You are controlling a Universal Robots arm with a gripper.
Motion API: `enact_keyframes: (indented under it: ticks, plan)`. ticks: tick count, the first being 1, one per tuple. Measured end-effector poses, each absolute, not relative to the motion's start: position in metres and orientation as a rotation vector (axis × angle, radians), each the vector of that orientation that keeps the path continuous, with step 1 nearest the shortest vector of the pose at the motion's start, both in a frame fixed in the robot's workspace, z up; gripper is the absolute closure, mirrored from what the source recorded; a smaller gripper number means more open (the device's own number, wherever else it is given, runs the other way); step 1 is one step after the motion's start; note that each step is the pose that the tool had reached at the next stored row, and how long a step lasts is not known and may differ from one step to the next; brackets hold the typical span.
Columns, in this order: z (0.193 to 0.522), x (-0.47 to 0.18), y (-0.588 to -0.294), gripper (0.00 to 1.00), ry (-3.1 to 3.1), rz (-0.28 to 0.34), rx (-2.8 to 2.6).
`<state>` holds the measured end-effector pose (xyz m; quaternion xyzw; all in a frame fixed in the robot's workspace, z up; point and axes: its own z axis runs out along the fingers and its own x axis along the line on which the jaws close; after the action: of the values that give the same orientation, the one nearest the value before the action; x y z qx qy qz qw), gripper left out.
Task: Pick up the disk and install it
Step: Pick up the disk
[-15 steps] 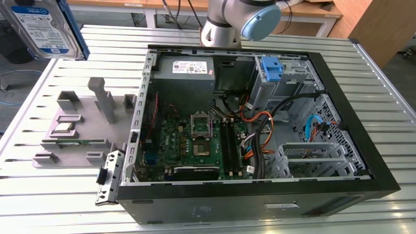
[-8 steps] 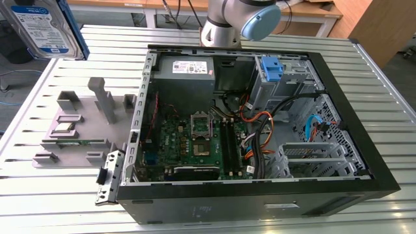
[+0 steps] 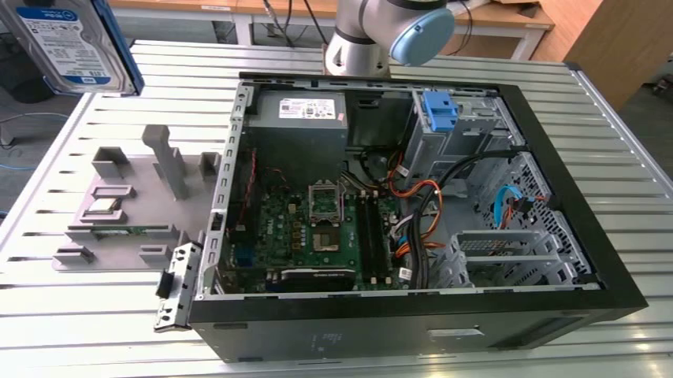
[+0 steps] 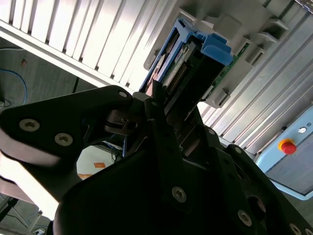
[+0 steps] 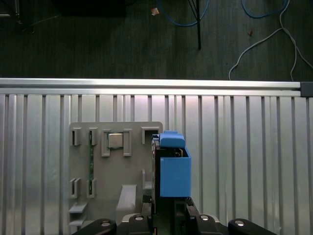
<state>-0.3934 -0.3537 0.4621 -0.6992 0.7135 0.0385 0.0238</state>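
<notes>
The gripper (image 4: 172,106) is clamping the disk (image 4: 190,68) between its dark fingers (image 4: 155,100). In the second wrist view they are pressing against the drive's two long sides, so the jaws are closed on it rather than standing wide. The blue carrier bracket (image 4: 215,46) is capping the end of the drive farthest from the wrist.

In the first wrist view the disk is hanging in the air over the slatted metal table (image 5: 244,161), overlapping the edge of a grey parts fixture (image 5: 98,191) (a small square chip (image 5: 115,141) and a slim green board (image 5: 90,157) are sitting in its slots). Blue and white cables (image 5: 274,39) are trailing across the dark floor beyond the table's edge.

In the upper left of the exterior view the disk is looming large, showing its white-and-blue label, well above the fixture, which is lying at the middle left of the frame. An open computer case (image 3: 421,327) is filling the centre and right. Its green motherboard (image 3: 315,228) is facing up and a grey power-supply box (image 3: 299,110) is sitting at the upper centre. A blue plastic tab (image 3: 440,110) is showing at the drive cage toward the upper right. The arm's base (image 3: 363,47) is standing at the top centre, just behind the case.
</notes>
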Motion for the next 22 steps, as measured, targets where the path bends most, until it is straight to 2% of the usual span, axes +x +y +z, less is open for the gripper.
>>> enact_keyframes:
  ticks: [22]
  plan:
    - [0.4725,-0.3934,-0.3537,0.65,2.208,0.119,-2.164]
